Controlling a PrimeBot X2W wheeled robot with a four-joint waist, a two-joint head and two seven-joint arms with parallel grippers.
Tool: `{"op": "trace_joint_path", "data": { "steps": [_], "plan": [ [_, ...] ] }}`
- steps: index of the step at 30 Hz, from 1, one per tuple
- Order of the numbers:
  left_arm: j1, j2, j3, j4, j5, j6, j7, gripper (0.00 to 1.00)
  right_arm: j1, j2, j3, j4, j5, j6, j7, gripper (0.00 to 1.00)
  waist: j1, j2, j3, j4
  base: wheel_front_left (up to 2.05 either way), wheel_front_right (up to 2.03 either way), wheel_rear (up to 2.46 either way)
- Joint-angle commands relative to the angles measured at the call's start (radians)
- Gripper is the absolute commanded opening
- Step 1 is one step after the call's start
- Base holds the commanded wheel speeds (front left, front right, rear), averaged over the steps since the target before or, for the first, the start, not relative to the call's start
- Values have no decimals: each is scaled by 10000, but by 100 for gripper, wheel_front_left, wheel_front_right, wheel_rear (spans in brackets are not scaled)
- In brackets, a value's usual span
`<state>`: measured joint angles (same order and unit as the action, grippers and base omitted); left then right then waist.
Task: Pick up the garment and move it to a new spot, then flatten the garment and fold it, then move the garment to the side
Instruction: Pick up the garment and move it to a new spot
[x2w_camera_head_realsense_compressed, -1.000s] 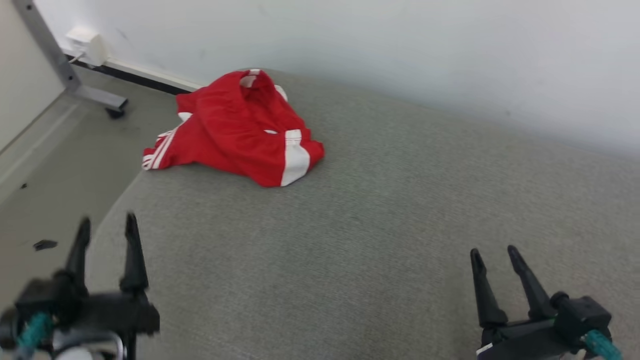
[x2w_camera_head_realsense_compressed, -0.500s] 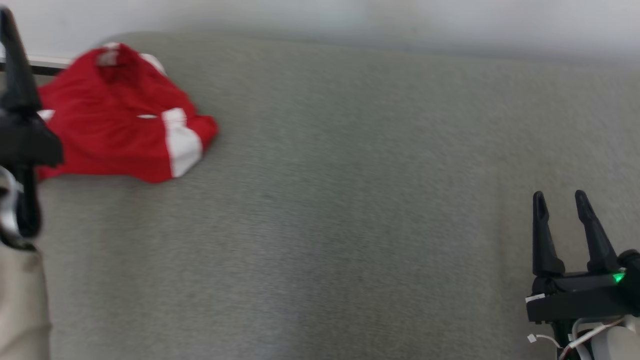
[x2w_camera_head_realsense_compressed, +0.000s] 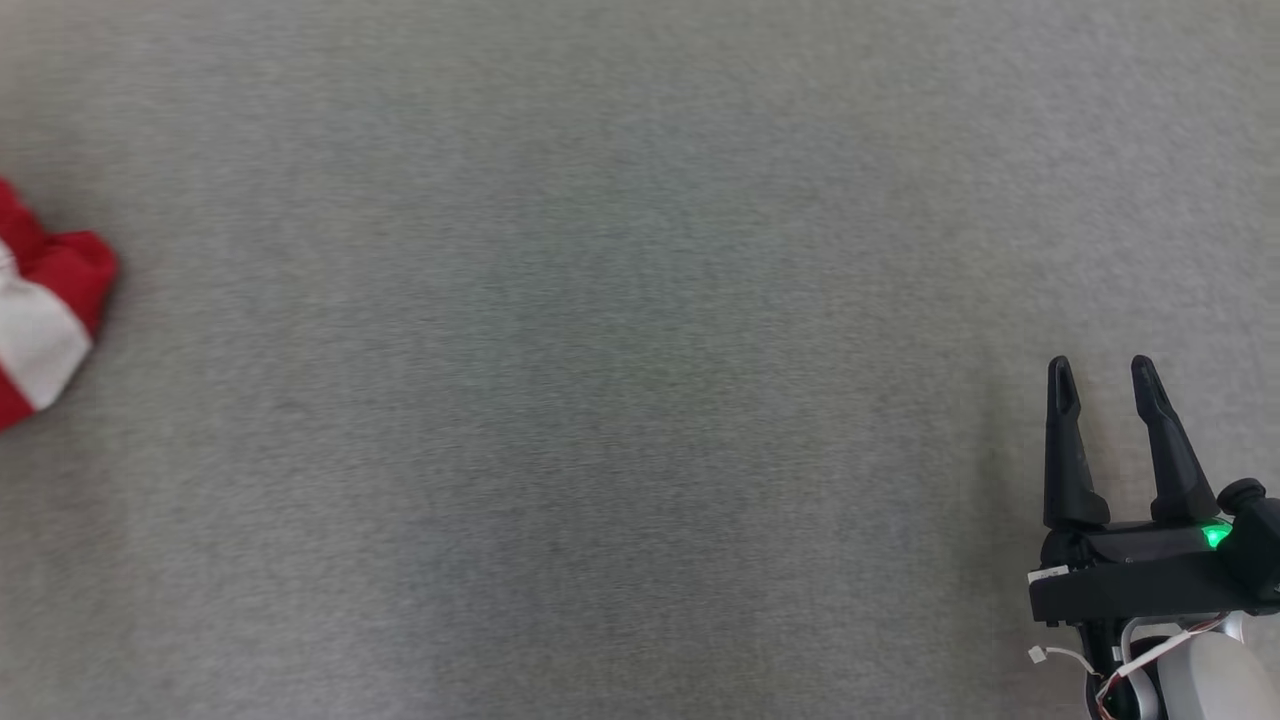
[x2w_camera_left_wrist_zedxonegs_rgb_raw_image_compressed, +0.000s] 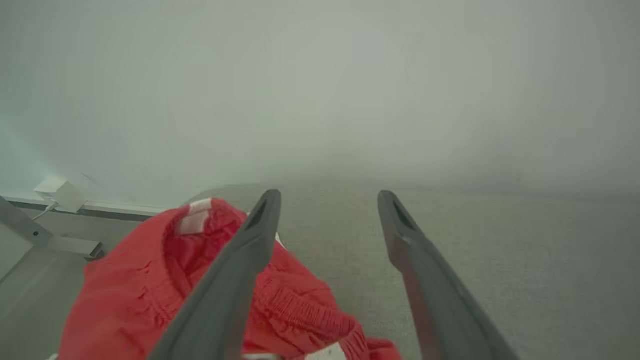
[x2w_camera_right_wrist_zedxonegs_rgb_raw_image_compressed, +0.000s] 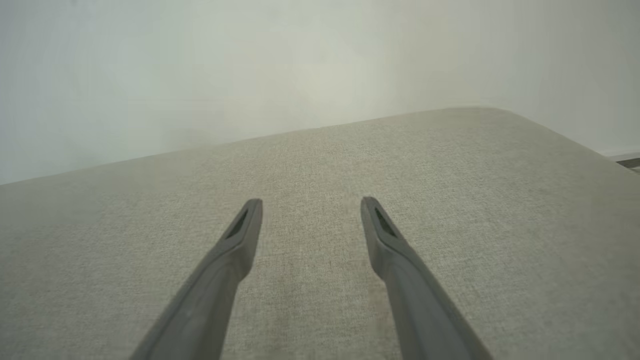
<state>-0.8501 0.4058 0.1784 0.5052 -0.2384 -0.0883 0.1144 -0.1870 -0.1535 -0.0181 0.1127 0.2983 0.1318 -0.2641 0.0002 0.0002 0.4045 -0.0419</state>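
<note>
The garment (x2w_camera_head_realsense_compressed: 45, 310) is a crumpled red piece with white stripes, cut off by the left edge of the head view. In the left wrist view the garment (x2w_camera_left_wrist_zedxonegs_rgb_raw_image_compressed: 130, 295) lies bunched low and left, partly behind the left finger. My left gripper (x2w_camera_left_wrist_zedxonegs_rgb_raw_image_compressed: 329, 200) hovers open over it, nothing between its fingers. My right gripper (x2w_camera_head_realsense_compressed: 1100, 375) stands open at the lower right of the head view, far from the garment. In the right wrist view the right gripper (x2w_camera_right_wrist_zedxonegs_rgb_raw_image_compressed: 311, 205) is open above bare grey fabric.
A wide grey fabric surface (x2w_camera_head_realsense_compressed: 600, 400) spreads under both arms. A pale wall (x2w_camera_left_wrist_zedxonegs_rgb_raw_image_compressed: 320, 90) stands behind it. At the far left a grey metal frame leg (x2w_camera_left_wrist_zedxonegs_rgb_raw_image_compressed: 45, 240) and a white wall box (x2w_camera_left_wrist_zedxonegs_rgb_raw_image_compressed: 60, 192) sit by the floor.
The head camera has swung right and down, so the garment slid to the picture's left edge and the left gripper left the head view. The right gripper stays open.
</note>
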Motion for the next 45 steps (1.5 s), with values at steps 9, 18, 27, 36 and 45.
{"op": "trace_joint_path", "data": {
  "steps": [9, 18, 27, 36, 45],
  "plan": [
    [984, 381, 104, 879, -366, 207, 2467, 100, 100, 55, -116, -30, -22, -21, -7, 100, -2, -2, 297, -743, 0, 0, 0],
    [1618, 341, 77, 584, -476, 513, 3684, 9, 97, 133, 38, 29, 16, -21, -7, 100, -2, -2, 156, -792, 0, 0, 0],
    [1182, 218, -140, -425, -257, 419, 1678, 0, 207, 184, 17, 158, 91, -21, -7, 100, -2, -2, -456, -463, 0, 0, 0],
    [123, 85, -857, -1968, -193, -10, 559, 0, 367, 363, 132, 333, 126, -21, -7, 100, -2, -2, -1283, -319, 0, 0, 0],
    [-1845, -611, -2554, -3446, -358, -313, 781, 0, 578, 702, 146, 501, 193, -21, -8, 100, -2, -2, -1852, -1183, 0, 0, 0]
  ]
}}
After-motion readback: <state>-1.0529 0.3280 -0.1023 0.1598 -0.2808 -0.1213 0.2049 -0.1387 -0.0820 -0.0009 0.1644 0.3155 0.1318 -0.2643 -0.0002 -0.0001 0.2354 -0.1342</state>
